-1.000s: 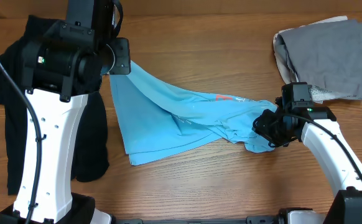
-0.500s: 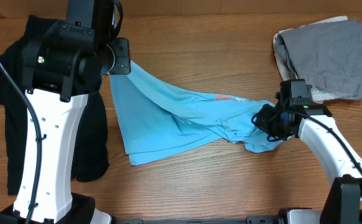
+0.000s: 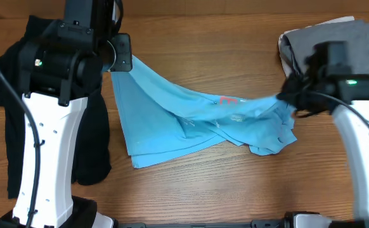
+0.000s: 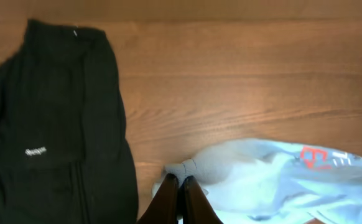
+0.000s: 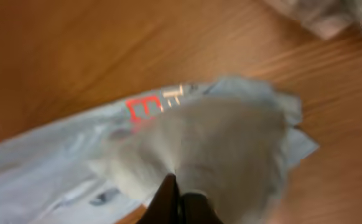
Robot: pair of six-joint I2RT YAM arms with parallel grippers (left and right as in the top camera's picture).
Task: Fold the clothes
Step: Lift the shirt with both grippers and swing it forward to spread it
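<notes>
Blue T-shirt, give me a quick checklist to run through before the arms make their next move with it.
1. Grip of the left hand on the blue T-shirt: ok, shut on one end.
2. Grip of the right hand: ok, shut on the other end.
3. T-shirt flat between them: not ok, twisted and bunched in the middle.
4. The black shirt apart from the T-shirt: ok, bare table shows between them.
5. The grey pieces apart from the T-shirt: cannot tell, the right arm covers the gap.

One blue T-shirt point(image 3: 172, 120), one black shirt point(image 4: 56, 112)
</notes>
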